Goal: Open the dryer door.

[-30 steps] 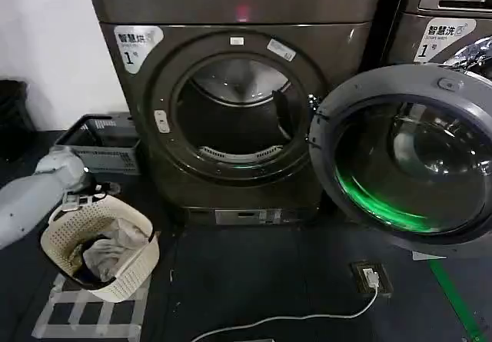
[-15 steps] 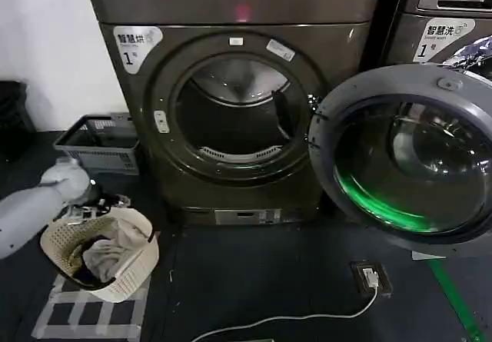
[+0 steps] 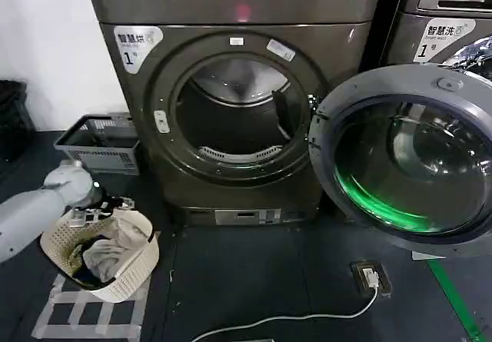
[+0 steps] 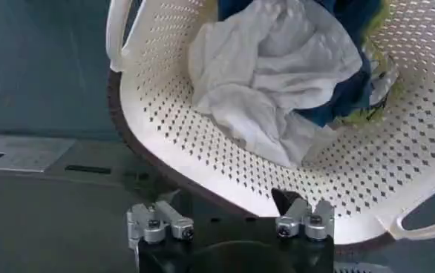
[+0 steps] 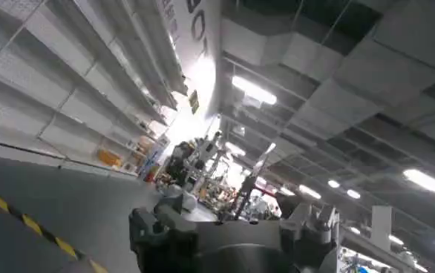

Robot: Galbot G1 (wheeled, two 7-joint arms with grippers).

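Grey front-loading dryer [image 3: 238,119] sits at 12 o'clock of the head view, its round glass-and-grey-rim door [image 3: 407,157] already swung fully open and hanging at 3 o'clock, drum mouth exposed. Left gripper [image 3: 104,210] is at 9 o'clock over the rim of the cream perforated plastic laundry basket [image 3: 131,269], jaws released and gripping nothing; the left wrist view shows both fingertips [image 4: 162,222] spread wide just above the basket wall, with crumpled white and blue clothes [image 4: 277,67] inside. Right gripper [image 5: 232,237] points up toward a ceiling with strip lights, jaws spread apart and empty.
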